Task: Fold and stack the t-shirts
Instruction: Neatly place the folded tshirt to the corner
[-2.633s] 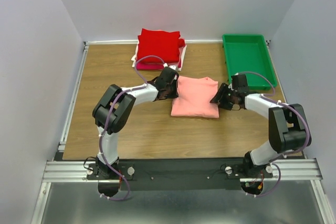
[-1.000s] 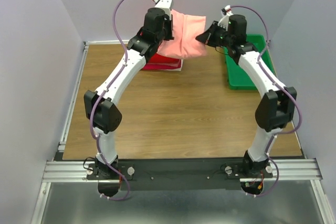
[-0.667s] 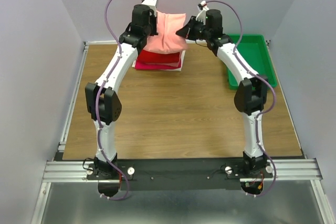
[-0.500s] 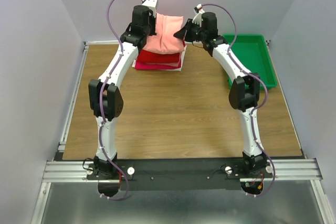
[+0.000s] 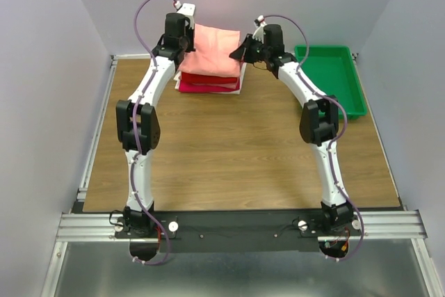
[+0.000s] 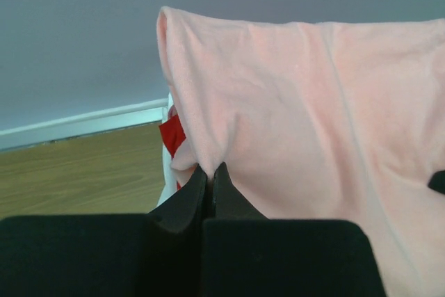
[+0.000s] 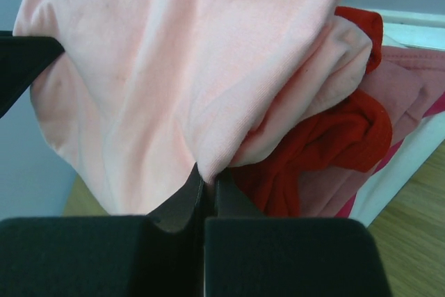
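The folded salmon-pink t-shirt (image 5: 215,50) hangs stretched between my two grippers, just over the stack of folded t-shirts at the table's far edge. My left gripper (image 5: 186,41) is shut on its left edge (image 6: 210,170). My right gripper (image 5: 243,50) pinches a fold of its right edge (image 7: 208,175), the jaws nearly together. Under it the bright red t-shirt (image 7: 327,137) shows, with a magenta one (image 7: 410,88) and a white one (image 7: 403,165) lower in the stack (image 5: 208,83). Whether the pink cloth rests on the red one, I cannot tell.
A green plastic tray (image 5: 334,81) stands at the far right, close beside my right forearm. The back wall rises right behind the stack. Bare wooden tabletop (image 5: 229,151) lies between the stack and the arm bases.
Both arms have carried the salmon-pink t-shirt up and back, from the open tabletop to over the stack. Both grips have held on the cloth.
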### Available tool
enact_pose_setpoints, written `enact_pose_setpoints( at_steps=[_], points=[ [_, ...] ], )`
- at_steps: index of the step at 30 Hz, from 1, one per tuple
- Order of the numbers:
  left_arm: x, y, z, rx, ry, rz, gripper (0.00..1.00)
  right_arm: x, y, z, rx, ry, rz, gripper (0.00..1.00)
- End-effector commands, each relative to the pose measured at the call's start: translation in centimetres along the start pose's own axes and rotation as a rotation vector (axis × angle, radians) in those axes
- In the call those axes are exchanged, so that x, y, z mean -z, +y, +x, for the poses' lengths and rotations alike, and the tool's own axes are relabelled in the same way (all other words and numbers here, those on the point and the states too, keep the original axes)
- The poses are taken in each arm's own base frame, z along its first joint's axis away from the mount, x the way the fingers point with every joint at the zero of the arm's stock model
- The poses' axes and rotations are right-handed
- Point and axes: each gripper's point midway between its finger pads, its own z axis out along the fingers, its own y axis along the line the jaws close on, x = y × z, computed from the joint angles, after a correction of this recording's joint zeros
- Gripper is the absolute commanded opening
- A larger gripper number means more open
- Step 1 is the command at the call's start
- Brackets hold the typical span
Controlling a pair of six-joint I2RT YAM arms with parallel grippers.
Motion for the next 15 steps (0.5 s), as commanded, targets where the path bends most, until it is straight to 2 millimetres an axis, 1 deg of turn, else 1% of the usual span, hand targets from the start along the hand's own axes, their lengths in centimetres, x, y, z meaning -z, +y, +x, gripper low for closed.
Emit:
enact_pose_setpoints(
  at_steps=[1, 2, 4, 5, 6, 7, 8, 9, 10, 11, 12, 13, 14, 15],
  points=[
    [-1.4, 1.2, 0.9, 0.005, -0.011, -0.01, 0.0, -1.1, -1.3, 2.9, -0.042, 0.058, 0.002, 0.07],
    [-1.8, 1.5, 1.6, 0.005, 0.004, -0.014, 0.05, -1.2, -1.5, 3.0, -0.037, 0.058, 0.009, 0.07],
    [-2.2, 1.7, 2.1, 0.008, 0.014, -0.013, 0.26, -1.2, -2.2, 3.1, -0.039, 0.052, 0.034, 0.09],
    [-2.5, 1.9, 2.6, 0.009, 0.023, -0.014, 0.32, -1.2, -2.4, 2.8, -0.036, 0.039, 0.056, 0.18],
    [-2.6, 1.9, 3.0, 0.011, 0.035, -0.014, 0.34, -1.1, -2.5, 2.6, -0.035, 0.03, 0.067, 0.21],
    [-2.9, 1.9, 3.5, 0.009, 0.046, -0.009, 0.41, -1.1, -3.0, 2.6, -0.034, 0.024, 0.093, 0.31],
    [-3.0, 2.0, 3.8, 0.008, 0.054, -0.012, 0.45, -1.0, -3.0, 2.5, -0.035, 0.02, 0.1, 0.36],
    [-3.1, 2.1, 4.0, 0.008, 0.058, -0.02, 0.7, -0.8, -2.9, 2.2, -0.035, 0.012, 0.105, 0.42],
    [-3.2, 2.3, 4.3, 0.006, 0.065, -0.029, 0.97, -0.7, -3.0, 2.2, -0.032, 0.01, 0.112, 0.52],
    [-3.1, 2.6, 3.9, 0.01, 0.066, -0.047, 0.98, -0.6, -2.9, 1.9, -0.031, 0.006, 0.11, 0.56],
    [-3.1, 2.9, 3.8, 0.014, 0.067, -0.067, 0.98, -0.5, -2.9, 1.9, -0.03, 0.006, 0.113, 0.64],
    [-2.9, 3.6, 3.6, 0.017, 0.072, -0.096, 0.99, 0.0, -2.4, 1.0, -0.023, -0.013, 0.118, 0.7],
    [-2.5, 3.9, 2.8, 0.029, 0.067, -0.103, 0.99, 0.3, -2.3, 0.9, -0.024, -0.015, 0.124, 0.89],
    [-2.2, 4.0, 2.1, 0.039, 0.053, -0.104, 0.99, 0.7, -2.0, 0.3, -0.018, -0.026, 0.126, 0.98]
  ],
)
